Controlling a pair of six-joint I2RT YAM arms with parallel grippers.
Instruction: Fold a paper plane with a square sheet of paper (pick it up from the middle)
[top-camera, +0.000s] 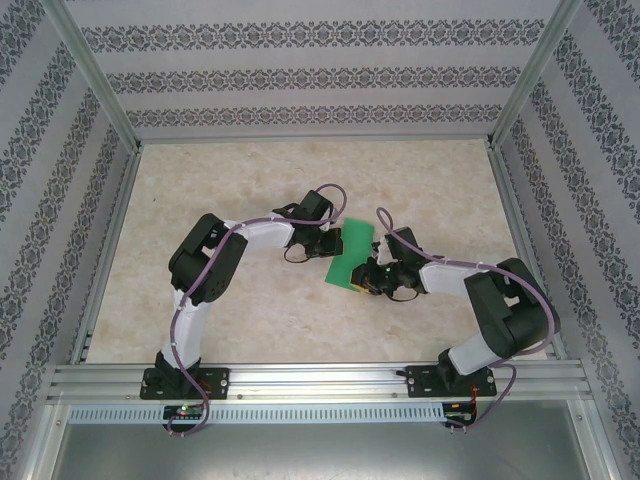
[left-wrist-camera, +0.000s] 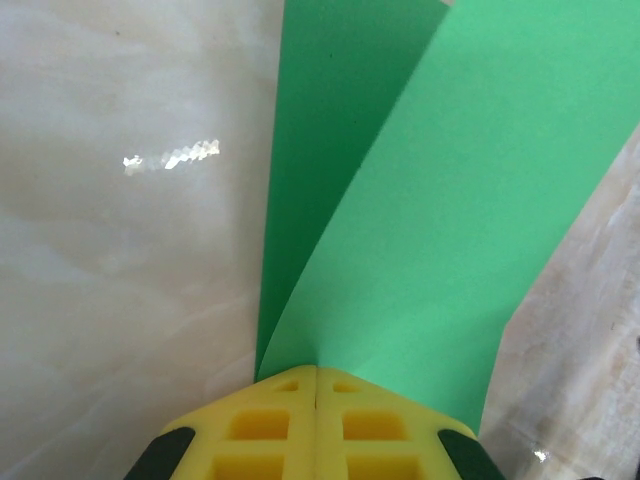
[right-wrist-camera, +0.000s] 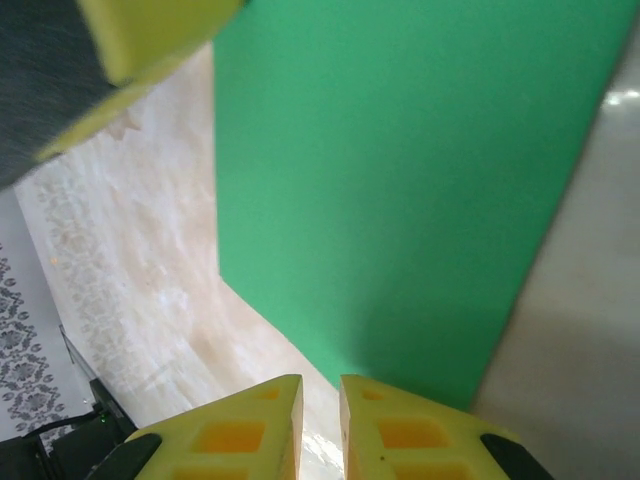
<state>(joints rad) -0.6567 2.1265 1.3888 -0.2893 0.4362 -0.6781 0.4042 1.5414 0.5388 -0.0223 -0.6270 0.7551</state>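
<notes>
My left gripper (left-wrist-camera: 317, 371) pinching the thin bright green square sheet of paper (left-wrist-camera: 470, 200), my right gripper (right-wrist-camera: 320, 386) slightly spread nearby, I should align edges squarely before creasing.

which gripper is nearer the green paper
Left. The left gripper is shut on the square sheet of paper, pinching its edge. The right gripper sits at the sheet's near edge, jaws slightly apart, nothing visible between them.
</notes>
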